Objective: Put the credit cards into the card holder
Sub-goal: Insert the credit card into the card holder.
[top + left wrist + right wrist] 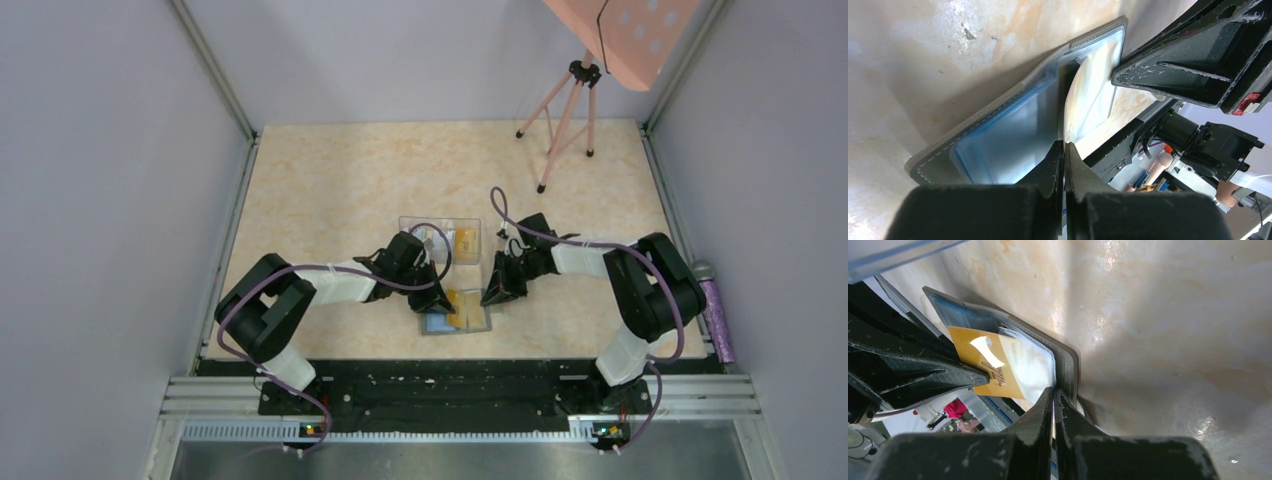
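The card holder [440, 324] lies open and flat near the front edge, grey outside and light blue inside [998, 135]. An orange credit card [466, 308] rests slanted over its right half, one end at a clear pocket [979, 362]. My left gripper [437, 298] is shut on that card's near edge [1064, 145]. My right gripper [493, 297] is shut, its tips [1053, 390] pressed against the holder's right rim [1068, 365]. I cannot tell whether they pinch the clear pocket. The two grippers face each other across the holder.
A clear plastic box [440, 238] with more orange cards [465, 241] stands just behind the holder. A pink tripod [565, 120] stands at the back right. A purple cylinder [718, 318] lies against the right wall. Grey walls enclose the table.
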